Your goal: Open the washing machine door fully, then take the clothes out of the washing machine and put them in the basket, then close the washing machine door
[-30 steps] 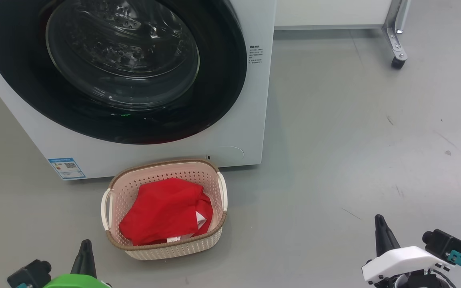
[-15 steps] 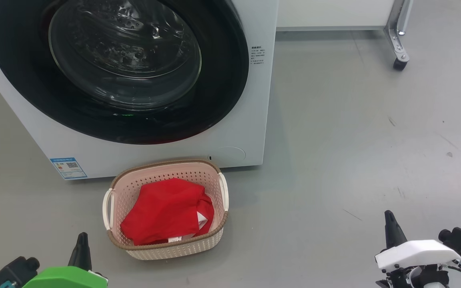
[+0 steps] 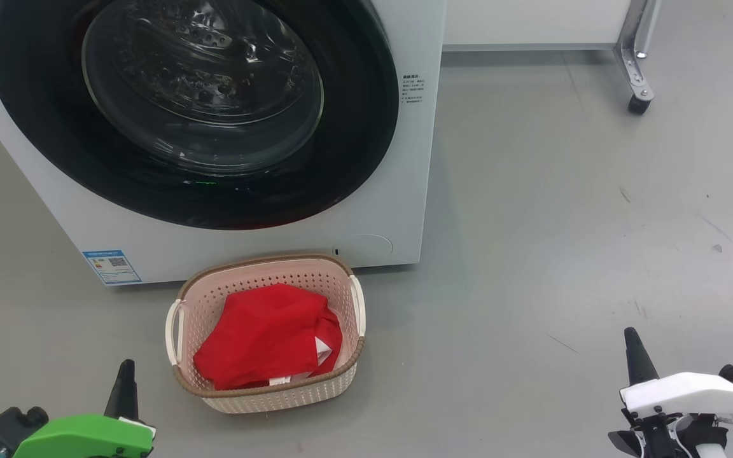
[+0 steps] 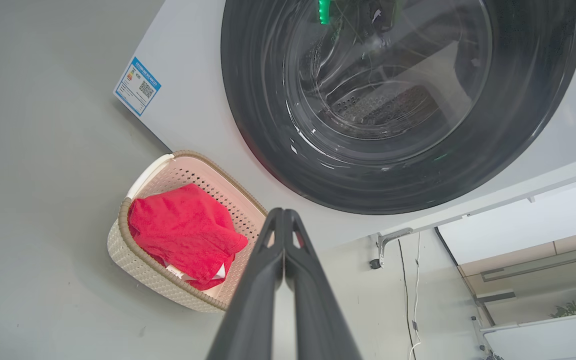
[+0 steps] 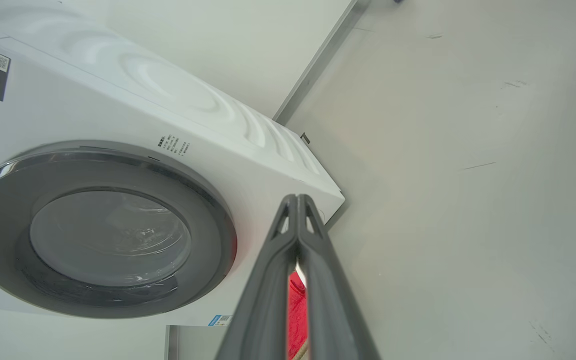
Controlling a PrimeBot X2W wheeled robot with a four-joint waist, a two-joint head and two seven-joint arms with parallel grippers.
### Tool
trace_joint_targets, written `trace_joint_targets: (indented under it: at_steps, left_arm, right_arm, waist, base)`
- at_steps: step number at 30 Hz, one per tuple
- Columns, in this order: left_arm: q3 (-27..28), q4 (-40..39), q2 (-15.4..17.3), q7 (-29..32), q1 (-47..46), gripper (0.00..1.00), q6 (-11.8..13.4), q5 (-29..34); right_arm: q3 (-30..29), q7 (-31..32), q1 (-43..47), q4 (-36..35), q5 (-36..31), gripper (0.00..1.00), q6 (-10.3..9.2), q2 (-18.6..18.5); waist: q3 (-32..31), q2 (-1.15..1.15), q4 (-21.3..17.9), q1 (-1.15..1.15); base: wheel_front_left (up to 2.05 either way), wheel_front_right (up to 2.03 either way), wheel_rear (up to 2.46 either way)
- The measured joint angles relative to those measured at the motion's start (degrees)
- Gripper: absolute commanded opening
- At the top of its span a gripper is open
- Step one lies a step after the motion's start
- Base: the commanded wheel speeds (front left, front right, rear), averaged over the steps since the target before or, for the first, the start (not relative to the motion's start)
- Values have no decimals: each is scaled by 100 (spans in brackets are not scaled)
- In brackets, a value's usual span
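Starting at the left, the left gripper [image 3: 126, 369] has its fingers pressed together on nothing, near the basket [image 3: 277, 401] where the clothes [image 3: 265, 331] lie. They look soft and light, best pinched at a raised fold. Behind, the door [image 3: 354, 146] sits flush on the washing machine [image 3: 412, 165], and the right gripper [image 3: 632, 336] is likewise pressed together; both have drifted outward since a second ago.

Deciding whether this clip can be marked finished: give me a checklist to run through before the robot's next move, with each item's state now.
1. Washing machine door shut flush against the front: ok.
2. Red clothes lying inside the cream basket: ok.
3. No garment inside the washing machine: cannot tell, reflections on the glass.
4. Left hand shut, holding nothing: ok.
5. Right hand shut, holding nothing: ok.
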Motion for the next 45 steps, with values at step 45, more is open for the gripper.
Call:
trace_joint_targets:
  at_steps: [45]
  left_arm:
    - [380, -134, 7, 682, -346, 0, -302, -2829]
  right_arm:
    - [-599, 625, -346, -158, 2936, 0, 116, -116]
  waist:
    - [-39, 0, 82, 0]
  base:
    - [0, 0, 0]
